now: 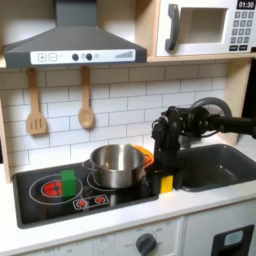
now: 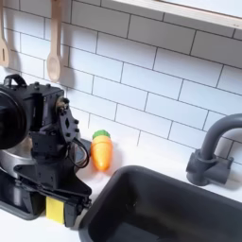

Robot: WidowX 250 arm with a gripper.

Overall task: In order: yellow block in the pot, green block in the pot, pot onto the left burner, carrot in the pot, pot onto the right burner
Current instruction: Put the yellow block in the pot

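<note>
We see the gripper (image 1: 162,182) lowered at the cooktop's edge by the sink (image 1: 232,163) in the first exterior view, its fingers pinching the yellow block (image 2: 56,210), which shows just above the counter (image 2: 19,230) in the second exterior view. The pot (image 1: 117,165) stands on the right burner (image 1: 100,183), just beside the gripper. The green block (image 1: 68,181) stands upright on the left burner (image 1: 47,187). The carrot (image 2: 101,150) lies behind the arm, near the tiled wall.
</note>
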